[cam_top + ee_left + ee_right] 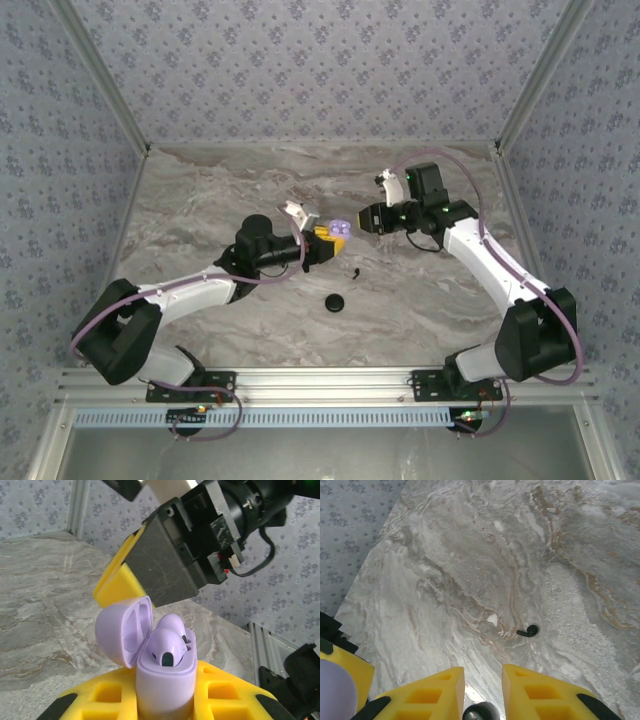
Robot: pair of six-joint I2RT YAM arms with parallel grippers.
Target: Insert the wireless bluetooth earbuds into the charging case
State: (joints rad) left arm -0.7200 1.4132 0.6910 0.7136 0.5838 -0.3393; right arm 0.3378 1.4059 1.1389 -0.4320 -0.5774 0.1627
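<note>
Lavender charging case (165, 685) open, lavender earbud (167, 647) inside.

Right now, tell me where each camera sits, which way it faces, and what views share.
Top: above and behind the arms, looking down on the table; left arm, right arm and bases show.
Left wrist: on the left arm, looking along its fingers at the open case they grip; the right arm looms beyond.
Right wrist: on the right arm, looking down past its fingers at the table and a black bud.
Shared: top and right wrist both show that bud; all three show the case.
</note>
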